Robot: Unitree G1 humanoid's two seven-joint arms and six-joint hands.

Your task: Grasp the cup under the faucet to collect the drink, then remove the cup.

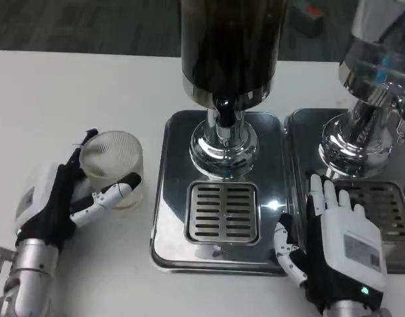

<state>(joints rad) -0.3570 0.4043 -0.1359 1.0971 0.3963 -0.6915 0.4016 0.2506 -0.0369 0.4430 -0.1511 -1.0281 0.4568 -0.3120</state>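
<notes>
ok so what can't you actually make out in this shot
- Head view: the top of the dark dispenser is cut off by the upper edge, so its fill level is unknown.
- The second dispenser runs off the right edge.
- The right hand covers part of the right drip tray.
- The left hand hides the near side of the cup, so firm contact is unclear.

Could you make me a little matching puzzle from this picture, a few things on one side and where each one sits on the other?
Things:
1. cup
2. left hand
3. right hand
4. faucet

Places:
A. above the slotted drain grate
B. on the white table, left of the steel tray
C. between the two steel trays, fingers apart
D. fingers closing around the cup

Pairs: 1-B, 2-D, 3-C, 4-A
</notes>
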